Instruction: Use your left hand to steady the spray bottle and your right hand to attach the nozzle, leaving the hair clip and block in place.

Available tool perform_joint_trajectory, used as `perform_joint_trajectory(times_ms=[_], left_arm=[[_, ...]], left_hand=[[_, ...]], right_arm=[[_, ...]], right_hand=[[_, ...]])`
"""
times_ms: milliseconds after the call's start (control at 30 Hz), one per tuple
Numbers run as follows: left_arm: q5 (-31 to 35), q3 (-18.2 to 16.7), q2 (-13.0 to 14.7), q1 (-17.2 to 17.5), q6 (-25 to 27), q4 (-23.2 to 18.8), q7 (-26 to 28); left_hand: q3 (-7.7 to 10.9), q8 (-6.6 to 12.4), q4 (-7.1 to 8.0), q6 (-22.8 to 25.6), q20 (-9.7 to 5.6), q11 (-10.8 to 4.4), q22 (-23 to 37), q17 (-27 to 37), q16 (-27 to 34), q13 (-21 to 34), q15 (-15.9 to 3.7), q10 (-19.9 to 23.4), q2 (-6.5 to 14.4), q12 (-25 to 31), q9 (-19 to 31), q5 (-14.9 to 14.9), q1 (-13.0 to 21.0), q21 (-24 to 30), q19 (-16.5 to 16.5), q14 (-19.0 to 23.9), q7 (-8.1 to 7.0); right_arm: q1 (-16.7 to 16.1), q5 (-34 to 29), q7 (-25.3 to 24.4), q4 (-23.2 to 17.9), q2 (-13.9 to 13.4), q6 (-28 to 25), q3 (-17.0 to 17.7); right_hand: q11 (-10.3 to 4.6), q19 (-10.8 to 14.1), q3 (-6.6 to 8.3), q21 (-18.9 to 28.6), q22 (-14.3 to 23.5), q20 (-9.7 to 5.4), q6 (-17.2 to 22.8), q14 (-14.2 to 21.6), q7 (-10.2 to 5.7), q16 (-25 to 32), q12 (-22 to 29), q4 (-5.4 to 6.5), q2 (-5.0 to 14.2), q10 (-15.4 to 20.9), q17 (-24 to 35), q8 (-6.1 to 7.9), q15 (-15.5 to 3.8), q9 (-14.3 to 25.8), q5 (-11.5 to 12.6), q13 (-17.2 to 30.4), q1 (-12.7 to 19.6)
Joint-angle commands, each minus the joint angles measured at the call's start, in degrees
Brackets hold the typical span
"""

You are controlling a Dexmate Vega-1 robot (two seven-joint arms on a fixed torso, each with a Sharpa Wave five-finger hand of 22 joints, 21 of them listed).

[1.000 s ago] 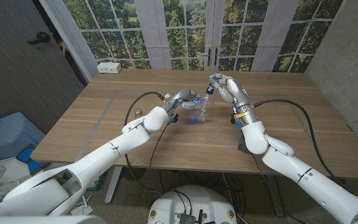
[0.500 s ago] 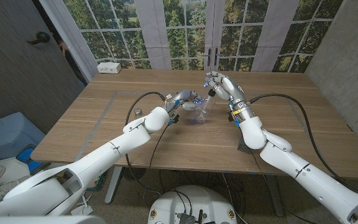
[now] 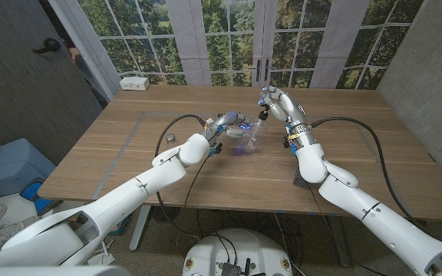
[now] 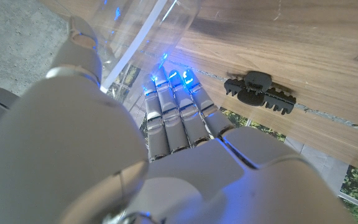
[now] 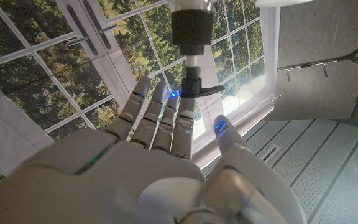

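The clear spray bottle (image 3: pixel 247 139) stands tilted at the table's middle, and my left hand (image 3: pixel 226 123) grips it from the left. In the left wrist view its fingers (image 4: pixel 174 118) wrap the bottle (image 4: pixel 143 36). My right hand (image 3: pixel 279 103) is beside the nozzle (image 3: pixel 261 115), which sits on the bottle's top. In the right wrist view the nozzle (image 5: pixel 192 43), with a black collar and a black trigger, sits at the fingertips (image 5: pixel 166 118). The black hair clip (image 4: pixel 260 92) lies on the wood beyond my left fingers.
A white box (image 3: pixel 134 83) sits at the table's far left corner. A small grey object (image 3: pixel 171 138) lies left of my left arm. Black cables (image 3: pixel 359 126) loop over the table by both arms. A dark object (image 3: pixel 301 178) lies under my right forearm near the front edge.
The nozzle has moved only slightly nearer and to the right, staying at the bottle's top. The left hand and the bottle have barely moved.
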Motion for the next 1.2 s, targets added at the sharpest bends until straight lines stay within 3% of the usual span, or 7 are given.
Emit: perform_joint_trajectory(times_ms=[33,67,400,500,667,1000,1200], left_arm=[[-0.1,-0.7,-0.1,1.1,-0.1,-0.8,1.3],[0.0,-0.7,-0.1,1.1,-0.1,-0.8,1.3],[0.0,-0.2,-0.4,0.2,0.2,-0.1,0.2],[-0.1,-0.2,-0.5,0.0,-0.1,0.3,0.2],[-0.2,-0.2,-0.6,-0.2,0.2,0.7,0.0],[-0.1,0.2,-0.9,-0.6,0.2,1.2,0.0],[-0.1,0.1,-0.9,-0.5,0.4,0.7,0.1]], left_hand=[[0.61,0.39,-0.07,12.7,-1.69,-9.78,0.2,0.1,-0.1,3.4,-9.51,10.9,14.4,0.2,3.7,0.3,14.1,0.3,-0.2,0.2,-6.14],[0.61,0.37,-0.05,12.7,-1.69,-9.68,0.2,0.2,-0.1,3.4,-9.49,11.0,14.4,0.2,3.7,0.3,14.1,0.3,-0.2,0.2,-6.13],[0.59,0.36,-0.02,12.7,-1.69,-9.65,0.2,0.1,-0.1,3.4,-9.47,11.0,14.4,0.1,3.8,0.3,14.1,0.5,-0.2,0.2,-6.12],[0.61,0.3,-0.01,12.7,-1.68,-9.58,0.2,0.1,-0.1,3.4,-9.47,10.9,14.4,0.1,3.8,0.3,14.1,0.5,-0.3,0.2,-6.04],[0.61,0.3,-0.02,12.7,-1.7,-9.68,0.2,0.1,-0.1,3.4,-9.5,10.9,14.4,0.1,3.9,0.3,14.1,0.5,-0.3,0.2,-6.12],[0.6,0.31,-0.05,12.7,-1.69,-9.55,0.2,0.1,-0.1,3.4,-9.5,10.9,14.4,0.1,4.0,0.3,14.1,0.7,-0.3,0.2,-6.02],[0.6,0.27,-0.05,12.7,-1.69,-9.56,0.2,0.1,-0.1,3.5,-9.49,10.8,14.4,0.0,4.0,0.3,14.1,0.7,-0.4,0.2,-6.05]], right_arm=[[-0.9,1.4,-3.8,1.3,0.4,-0.6,0.8],[-0.8,1.6,-4.1,1.7,0.4,0.2,0.8],[-1.1,6.8,-2.6,2.7,0.2,7.0,1.7],[-1.1,6.8,-5.0,4.8,1.4,11.2,2.0],[-1.1,4.3,-9.5,8.0,3.2,17.4,2.3],[-2.4,1.5,-11.0,7.7,3.7,20.0,3.5],[-3.2,0.9,-9.8,7.0,3.5,19.4,3.9]], right_hand=[[0.18,0.5,-0.37,0.3,0.1,0.1,1.9,0.9,1.39,0.7,0.7,-0.07,-0.12,1.7,0.0,1.18,-2.19,0.6,-0.4,-0.1,-0.4],[-0.05,0.7,-0.37,0.4,0.1,0.14,2.4,1.5,1.41,0.8,1.0,-0.08,-0.07,2.4,-0.1,1.44,-2.47,0.6,-0.3,-0.2,-0.4],[-1.11,0.4,1.46,0.3,0.1,-0.66,-6.6,0.0,-2.11,0.8,0.0,-3.73,0.45,-0.8,-0.2,-3.65,-3.81,-0.9,0.6,-0.6,3.2],[-1.19,0.4,1.44,0.4,0.1,-0.7,-6.7,-0.2,-1.95,0.8,0.0,-3.66,0.56,-1.1,-0.1,-3.85,-3.63,-1.0,0.7,-0.6,3.2],[-1.01,1.4,2.68,0.8,0.1,-0.68,-0.9,1.9,-1.05,1.5,1.5,-4.32,0.78,2.0,-0.7,-1.95,-3.9,-1.3,1.4,-0.5,4.6],[-1.93,2.0,4.52,1.2,0.1,-1.17,2.6,2.7,-1.8,1.8,2.2,-4.61,1.6,3.9,-1.0,-0.41,-4.81,-1.2,2.3,-0.6,6.6],[-1.83,1.9,5.15,1.4,0.1,-1.14,6.8,3.1,-0.76,2.0,2.9,-4.01,1.19,6.2,-1.1,1.94,-4.91,-0.5,2.8,-0.7,7.1]])
